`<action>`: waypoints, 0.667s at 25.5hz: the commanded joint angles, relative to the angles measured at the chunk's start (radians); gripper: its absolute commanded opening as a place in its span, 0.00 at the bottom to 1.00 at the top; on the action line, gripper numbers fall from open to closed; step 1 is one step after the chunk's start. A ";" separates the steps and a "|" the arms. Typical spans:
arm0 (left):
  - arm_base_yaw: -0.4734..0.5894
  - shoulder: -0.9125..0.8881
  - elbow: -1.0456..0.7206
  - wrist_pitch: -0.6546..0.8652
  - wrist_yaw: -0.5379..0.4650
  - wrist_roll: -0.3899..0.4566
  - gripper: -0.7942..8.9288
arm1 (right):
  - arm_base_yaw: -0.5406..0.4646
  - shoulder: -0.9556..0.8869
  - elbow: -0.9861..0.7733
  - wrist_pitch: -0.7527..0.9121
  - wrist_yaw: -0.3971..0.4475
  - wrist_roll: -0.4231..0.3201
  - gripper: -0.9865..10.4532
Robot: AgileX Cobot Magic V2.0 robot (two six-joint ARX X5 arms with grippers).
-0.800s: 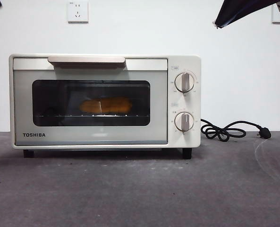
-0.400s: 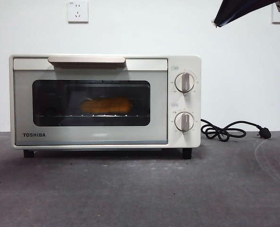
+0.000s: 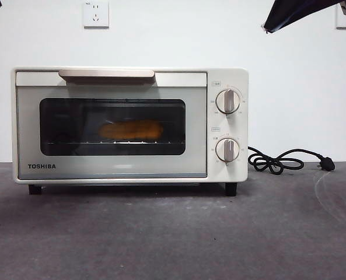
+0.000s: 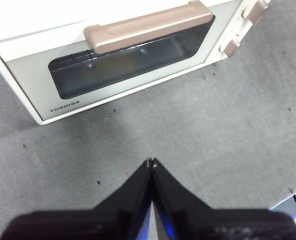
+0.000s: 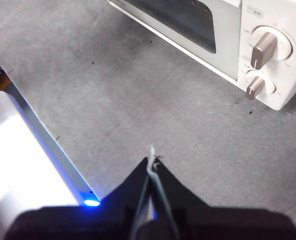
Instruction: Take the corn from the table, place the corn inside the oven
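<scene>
The cream-white TOSHIBA oven stands on the dark grey table with its door closed. Through the dark glass window the yellow-orange corn lies on the rack inside. In the left wrist view the oven shows with its beige handle, and my left gripper hangs shut and empty above the table in front of it. My right gripper is also shut and empty, raised over the table off the oven's knob side. In the front view only dark arm tips show at the top corners.
A black cord with plug lies on the table right of the oven. Two wall sockets sit on the white wall behind. A white base with a blue light borders the table in the right wrist view.
</scene>
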 commanded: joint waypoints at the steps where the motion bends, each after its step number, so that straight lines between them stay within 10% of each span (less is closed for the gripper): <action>1: -0.002 0.000 -0.002 0.009 -0.003 -0.009 0.08 | 0.001 0.005 0.005 0.007 -0.003 -0.002 0.08; 17: 0.002 0.052 -0.002 0.012 -0.005 -0.008 0.08 | 0.001 0.005 0.005 0.023 0.156 -0.004 0.08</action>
